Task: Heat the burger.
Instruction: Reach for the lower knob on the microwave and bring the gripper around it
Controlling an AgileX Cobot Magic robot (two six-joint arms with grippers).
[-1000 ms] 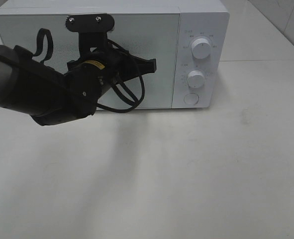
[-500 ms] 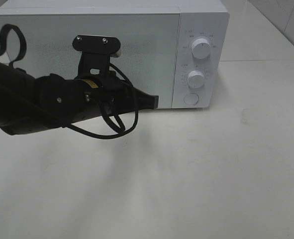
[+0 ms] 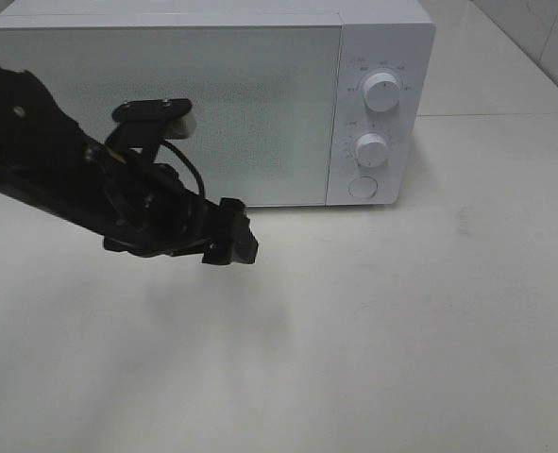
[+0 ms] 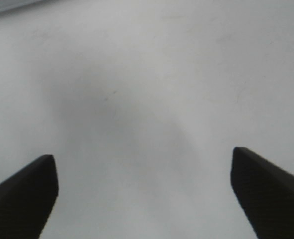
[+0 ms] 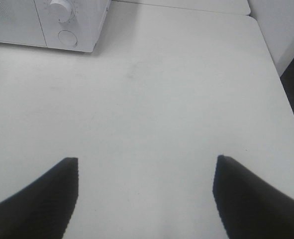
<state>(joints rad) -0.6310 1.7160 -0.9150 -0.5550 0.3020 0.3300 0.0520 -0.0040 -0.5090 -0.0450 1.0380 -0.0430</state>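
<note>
The black left claw [image 4: 142, 154] is spread wide with nothing between its two fingers, and it hangs low over the flat white table [image 3: 401, 330], just in front of the boxy white microwave [image 3: 165, 104]; the black right claw [image 5: 147, 159] is spread wide too and holds nothing; the microwave's big pale door [image 3: 212, 57] is shut and I cannot see through it, so the burger is in no view and I cannot tell if it is inside; beside the door sit a round white top knob [image 3: 382, 92], a round white lower knob [image 3: 372, 148] and a round white button [image 3: 362, 187]; I think a knob needs turning next; wide fingers could slip off a small smooth knob, turn it too far and burn the food, or poke the button by mistake; tiny grey marks ring the knobs, too small to read, and I see no brand name
</note>
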